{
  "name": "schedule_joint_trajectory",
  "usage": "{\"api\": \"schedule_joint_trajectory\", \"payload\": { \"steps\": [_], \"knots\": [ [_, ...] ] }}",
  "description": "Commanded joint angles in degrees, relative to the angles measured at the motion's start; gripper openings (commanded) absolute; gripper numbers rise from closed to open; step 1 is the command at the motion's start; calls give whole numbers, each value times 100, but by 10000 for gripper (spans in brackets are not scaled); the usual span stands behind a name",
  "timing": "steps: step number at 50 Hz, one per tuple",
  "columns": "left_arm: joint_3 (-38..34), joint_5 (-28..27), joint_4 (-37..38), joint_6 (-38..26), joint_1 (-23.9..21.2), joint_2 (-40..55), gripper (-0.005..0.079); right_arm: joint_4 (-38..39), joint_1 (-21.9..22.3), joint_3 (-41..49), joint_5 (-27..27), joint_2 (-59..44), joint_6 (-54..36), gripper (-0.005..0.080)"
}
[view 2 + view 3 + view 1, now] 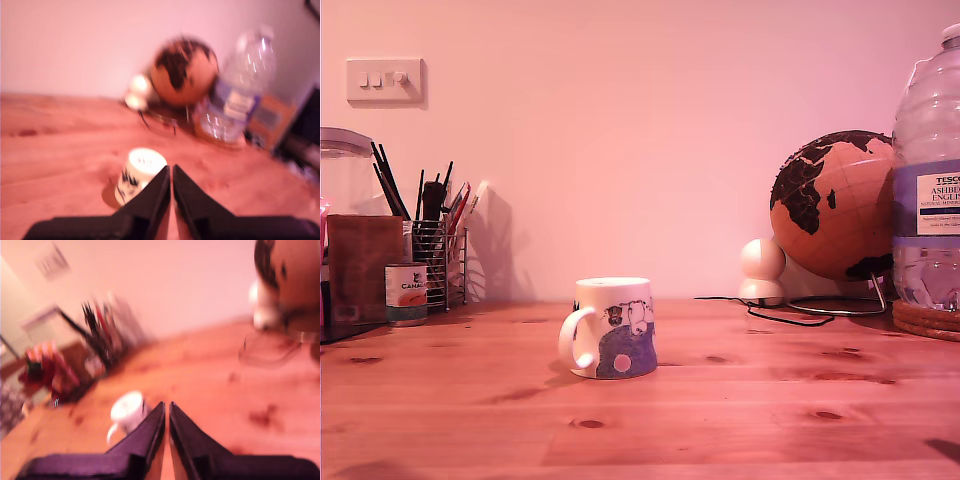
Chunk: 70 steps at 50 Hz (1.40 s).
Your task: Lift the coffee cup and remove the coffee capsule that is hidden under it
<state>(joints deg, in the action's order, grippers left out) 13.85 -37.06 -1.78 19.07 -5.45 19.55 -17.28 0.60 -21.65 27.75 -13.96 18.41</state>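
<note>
On the wooden table (740, 420) in the exterior view, the coffee cup (610, 328) stands mouth-down at centre, handle to that view's left, globe (832, 205) far right. First wrist view: my first gripper (171, 172) pressed together, empty, above the cup (137, 175). Second wrist view: my second gripper (167, 407) likewise closed, empty, cup (126, 412) beyond
</note>
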Motion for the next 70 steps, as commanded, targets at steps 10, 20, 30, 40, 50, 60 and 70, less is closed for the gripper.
{"api": "schedule_joint_trajectory", "payload": {
  "steps": [10,20,30,40,50,60,70],
  "knots": [
    [785,-35,-114,-411,-595,1432,-19,-426,-317,-866,37,-1322,-455,-12],
    [1462,-96,-127,-586,-1248,2813,-2,-306,-697,-1211,42,-2304,-647,-12],
    [2291,68,-55,-997,-1773,3980,383,-162,-929,-1366,2,-3115,-800,-12],
    [3397,1115,1069,-1353,-2267,4968,423,79,-962,-1504,-203,-3626,-968,-12],
    [4478,2138,2197,-1681,-2730,5984,476,164,-962,-1600,-306,-3886,-1115,-12],
    [5278,2669,2992,-1823,-2981,6861,529,358,-962,-1620,-315,-4092,-1268,-11],
    [5630,3056,3545,-1823,-3032,7523,529,422,-973,-1755,-407,-4435,-1401,-10]
  ]
}}
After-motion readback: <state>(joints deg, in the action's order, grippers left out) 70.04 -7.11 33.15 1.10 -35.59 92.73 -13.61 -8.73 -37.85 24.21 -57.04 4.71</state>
